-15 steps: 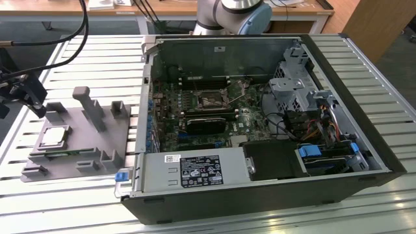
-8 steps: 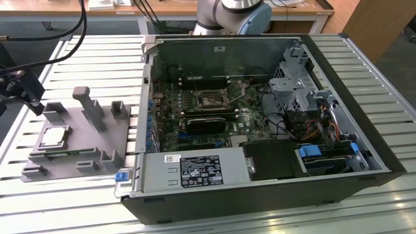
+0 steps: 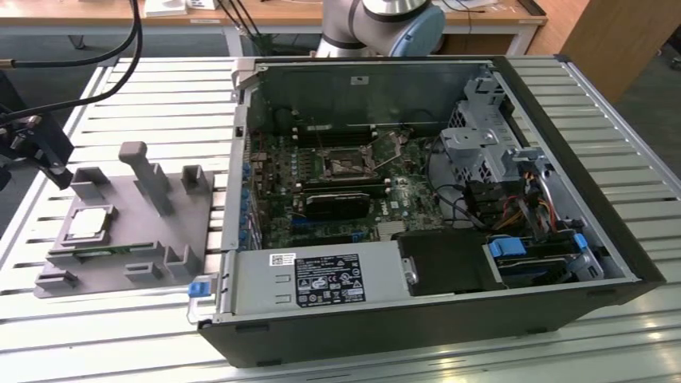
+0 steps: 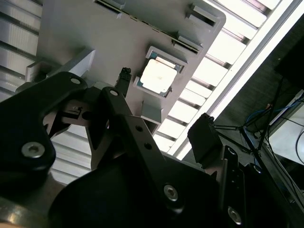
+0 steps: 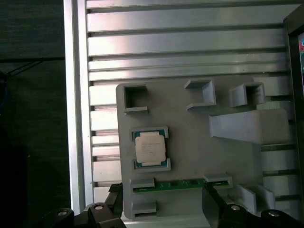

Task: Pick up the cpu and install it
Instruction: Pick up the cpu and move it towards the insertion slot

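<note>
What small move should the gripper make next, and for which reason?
Probably slide the gripper forward until the cpu sits midway between its jaws, before descending. In the first wrist view the gripper is open and short of the cpu, which lies flat in its pocket on the grey fixture plate.
</note>
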Tool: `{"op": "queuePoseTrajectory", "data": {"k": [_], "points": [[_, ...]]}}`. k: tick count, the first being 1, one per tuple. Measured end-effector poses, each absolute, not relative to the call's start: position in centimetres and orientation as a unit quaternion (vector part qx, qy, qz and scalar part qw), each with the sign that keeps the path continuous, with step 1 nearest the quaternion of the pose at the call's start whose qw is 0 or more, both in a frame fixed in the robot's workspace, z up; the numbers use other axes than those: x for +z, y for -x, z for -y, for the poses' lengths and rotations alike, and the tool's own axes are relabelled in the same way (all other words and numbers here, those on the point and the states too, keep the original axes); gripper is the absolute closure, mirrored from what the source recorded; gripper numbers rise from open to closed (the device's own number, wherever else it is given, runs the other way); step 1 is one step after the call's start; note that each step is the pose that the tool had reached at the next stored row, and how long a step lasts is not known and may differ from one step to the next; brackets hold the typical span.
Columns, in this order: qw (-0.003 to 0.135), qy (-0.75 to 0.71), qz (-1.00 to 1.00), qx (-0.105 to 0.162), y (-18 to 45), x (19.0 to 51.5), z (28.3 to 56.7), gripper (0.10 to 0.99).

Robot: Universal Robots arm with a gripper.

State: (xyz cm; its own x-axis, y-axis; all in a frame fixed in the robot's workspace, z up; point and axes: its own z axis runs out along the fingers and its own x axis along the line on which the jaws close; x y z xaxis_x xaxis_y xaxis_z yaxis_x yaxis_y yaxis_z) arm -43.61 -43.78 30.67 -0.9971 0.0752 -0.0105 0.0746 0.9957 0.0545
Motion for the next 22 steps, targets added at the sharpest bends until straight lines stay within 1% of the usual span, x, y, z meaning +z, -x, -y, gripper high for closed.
{"op": "queuePoseTrajectory", "data": {"k": [22], "points": [[0.006, -0.033, -0.999, 0.026, 43.6, 30.05, 43.67, 0.325]]}}
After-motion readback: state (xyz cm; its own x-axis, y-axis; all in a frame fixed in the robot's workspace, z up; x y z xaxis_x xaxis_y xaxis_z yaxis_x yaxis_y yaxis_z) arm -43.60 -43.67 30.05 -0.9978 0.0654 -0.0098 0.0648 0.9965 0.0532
